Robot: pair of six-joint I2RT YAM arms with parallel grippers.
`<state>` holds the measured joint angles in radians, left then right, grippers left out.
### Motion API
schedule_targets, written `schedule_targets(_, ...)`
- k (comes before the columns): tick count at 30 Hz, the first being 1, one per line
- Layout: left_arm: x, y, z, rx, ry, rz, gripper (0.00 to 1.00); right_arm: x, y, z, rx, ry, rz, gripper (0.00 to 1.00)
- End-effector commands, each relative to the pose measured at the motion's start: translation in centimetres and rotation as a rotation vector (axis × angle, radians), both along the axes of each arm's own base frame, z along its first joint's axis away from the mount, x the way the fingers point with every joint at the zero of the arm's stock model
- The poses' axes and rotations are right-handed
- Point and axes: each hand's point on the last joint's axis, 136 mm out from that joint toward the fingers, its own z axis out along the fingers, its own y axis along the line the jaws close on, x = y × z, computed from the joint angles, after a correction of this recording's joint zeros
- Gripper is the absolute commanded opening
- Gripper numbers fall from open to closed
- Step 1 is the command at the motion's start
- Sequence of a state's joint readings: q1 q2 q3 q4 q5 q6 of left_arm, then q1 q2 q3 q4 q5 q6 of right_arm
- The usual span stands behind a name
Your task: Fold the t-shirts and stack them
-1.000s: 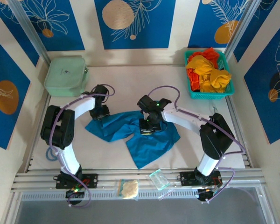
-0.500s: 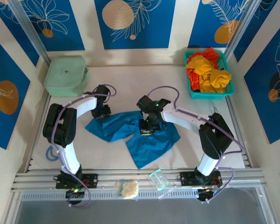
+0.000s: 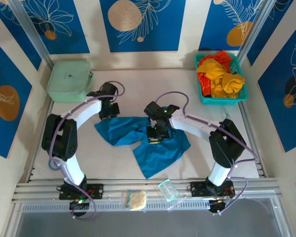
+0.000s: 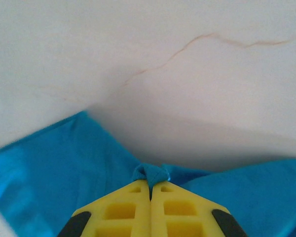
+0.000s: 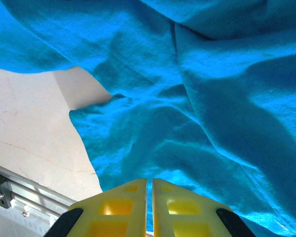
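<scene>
Over at the back left sits the pale green zip case (image 3: 69,80). Next we see the left gripper (image 4: 150,183), jaws pressed tight together on a small pinch of the teal-blue t-shirt (image 3: 155,148) at its left edge. That shirt lies crumpled in the middle of the table (image 3: 187,98). Above its centre is the right gripper (image 5: 149,182), jaws all but together. Whether cloth is caught between them we cannot tell. Far right at the back, the teal mesh basket (image 3: 222,101) holds the yellow-orange and red t-shirts (image 3: 219,74), bundled.

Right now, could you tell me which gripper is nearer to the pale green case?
Left. The left gripper is right of the case; the right gripper is farther off, above the blue t-shirt.
</scene>
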<state>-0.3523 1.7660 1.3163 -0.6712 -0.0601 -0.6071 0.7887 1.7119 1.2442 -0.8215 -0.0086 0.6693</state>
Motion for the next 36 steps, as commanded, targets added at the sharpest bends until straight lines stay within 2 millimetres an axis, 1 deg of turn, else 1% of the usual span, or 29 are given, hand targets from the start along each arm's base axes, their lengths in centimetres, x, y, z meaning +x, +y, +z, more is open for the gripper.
schedule_targets(1,0.3,-0.4,3.5,-0.012,-0.061,-0.03,0.0,-0.2,1.0,0.5,0.028,0.01,0.011,0.11)
schedule_targets(4,0.9,0.0,4.5,0.03,-0.075,-0.038,0.0,-0.2,0.9,0.6,0.027,0.004,0.005,0.11)
schedule_targets(7,1.3,0.1,4.4,0.055,-0.056,-0.049,0.0,-0.3,0.6,0.6,0.019,0.001,-0.002,0.12)
schedule_targets(9,1.4,0.1,3.7,0.062,-0.038,-0.051,0.0,-0.3,0.4,0.4,0.013,-0.001,-0.013,0.13)
schedule_targets(12,1.2,0.5,2.2,0.092,0.005,-0.041,0.0,-0.1,0.1,0.3,0.012,-0.002,-0.039,0.13)
schedule_targets(14,1.5,0.3,1.2,0.095,0.022,-0.044,0.0,0.1,-0.1,0.2,0.009,-0.005,-0.062,0.13)
schedule_targets(17,2.6,-0.4,0.5,0.085,0.036,-0.06,0.0,0.9,-0.3,0.3,0.01,-0.025,-0.093,0.16)
schedule_targets(20,3.8,-1.4,0.7,0.073,0.045,-0.081,0.01,2.7,0.0,0.9,0.033,-0.072,-0.104,0.23)
schedule_targets(21,4.1,-1.6,0.9,0.075,0.044,-0.085,0.08,3.5,0.2,1.2,0.043,-0.094,-0.099,0.25)
schedule_targets(22,4.5,-1.7,1.3,0.073,0.036,-0.089,0.22,4.4,0.6,1.6,0.064,-0.124,-0.08,0.27)
schedule_targets(23,4.8,-1.9,1.6,0.071,0.029,-0.093,0.39,5.3,1.3,2.2,0.087,-0.162,-0.042,0.29)
schedule_targets(25,5.1,-1.9,2.2,0.074,0.013,-0.099,0.62,7.1,2.7,3.4,0.121,-0.241,0.035,0.33)
schedule_targets(26,5.1,-1.7,2.6,0.086,0.004,-0.097,0.71,8.0,3.6,3.9,0.144,-0.276,0.079,0.34)
schedule_targets(27,5.1,-1.3,3.1,0.1,-0.008,-0.092,0.76,8.7,4.6,4.3,0.173,-0.296,0.125,0.35)
schedule_targets(29,4.6,0.1,4.0,0.146,-0.023,-0.071,0.84,9.9,6.9,5.2,0.231,-0.333,0.223,0.37)
schedule_targets(30,4.3,1.0,4.2,0.168,-0.021,-0.054,0.86,10.4,7.7,5.4,0.246,-0.344,0.258,0.38)
schedule_targets(31,3.8,2.1,4.5,0.184,-0.02,-0.029,0.86,11.0,8.7,5.2,0.258,-0.341,0.294,0.38)
schedule_targets(33,2.6,4.6,4.4,0.195,-0.001,0.036,0.85,12.1,10.4,4.6,0.272,-0.331,0.351,0.38)
schedule_targets(35,1.3,7.0,3.4,0.178,0.023,0.101,0.83,13.3,12.0,3.8,0.282,-0.322,0.396,0.38)
schedule_targets(36,0.9,7.8,2.9,0.16,0.032,0.124,0.8,13.8,12.7,3.6,0.291,-0.323,0.41,0.39)
